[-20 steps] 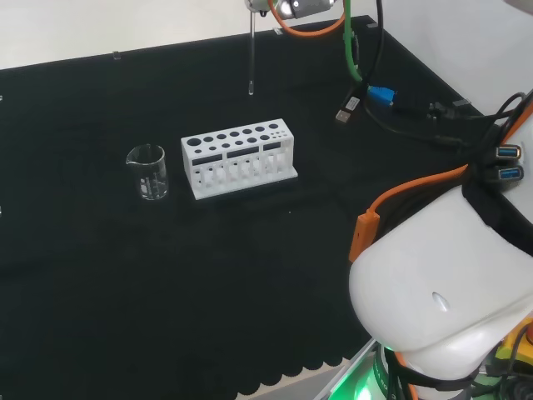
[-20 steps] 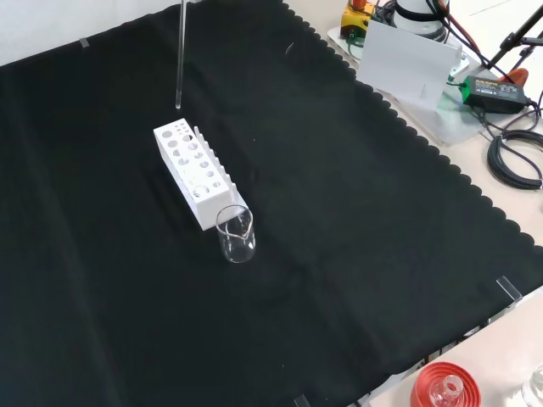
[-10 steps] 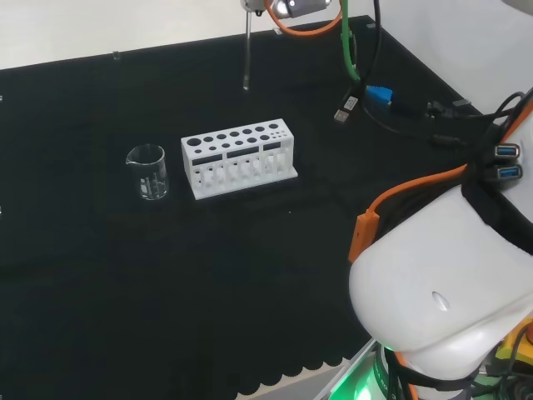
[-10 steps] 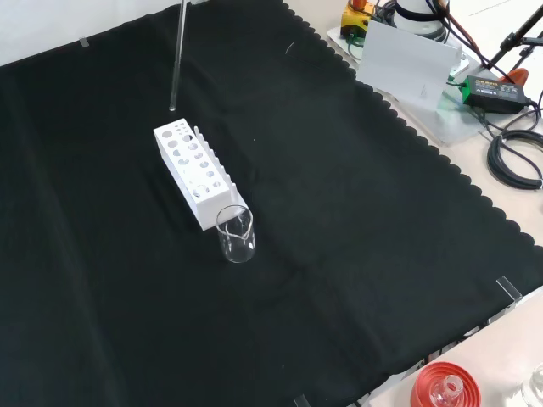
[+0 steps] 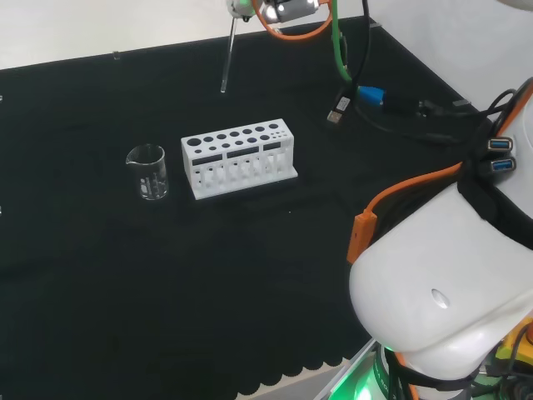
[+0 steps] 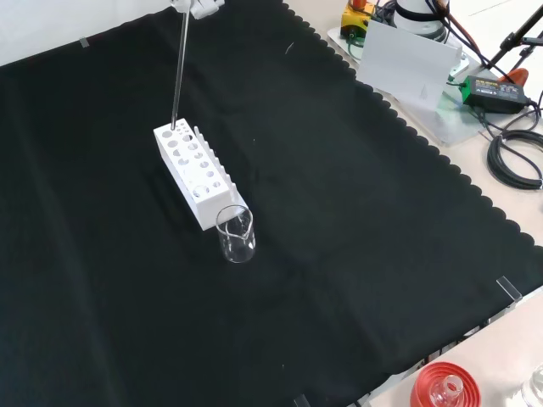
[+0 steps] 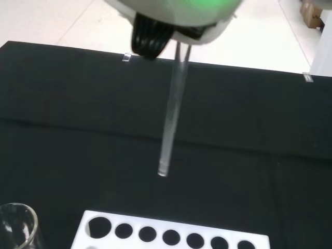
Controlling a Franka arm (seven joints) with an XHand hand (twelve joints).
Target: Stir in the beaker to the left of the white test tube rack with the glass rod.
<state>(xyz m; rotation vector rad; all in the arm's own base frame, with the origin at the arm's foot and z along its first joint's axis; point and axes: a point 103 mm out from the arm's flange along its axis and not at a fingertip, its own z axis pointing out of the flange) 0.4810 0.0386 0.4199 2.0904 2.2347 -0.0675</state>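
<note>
The hand (image 5: 241,7) sits high at the head view's top edge, gripping the thin clear glass rod (image 5: 226,58) — the fingers' exact curl is hard to make out. The rod hangs slightly tilted above the black cloth's far side, behind the white test tube rack (image 5: 238,158) — the small clear glass beaker (image 5: 147,172) stands left of it, mid-cloth.

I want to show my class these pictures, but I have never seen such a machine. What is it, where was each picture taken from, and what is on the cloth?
It is one white robot arm with a hand of fingers instead of a claw. The head view looks over the arm from behind; the front view looks down on the black cloth; the wrist view looks past the palm. On the cloth stand a white test tube rack and, at its end, a clear beaker. The hand carries a glass rod, which hangs above the cloth near the rack, not yet in the beaker.
</note>
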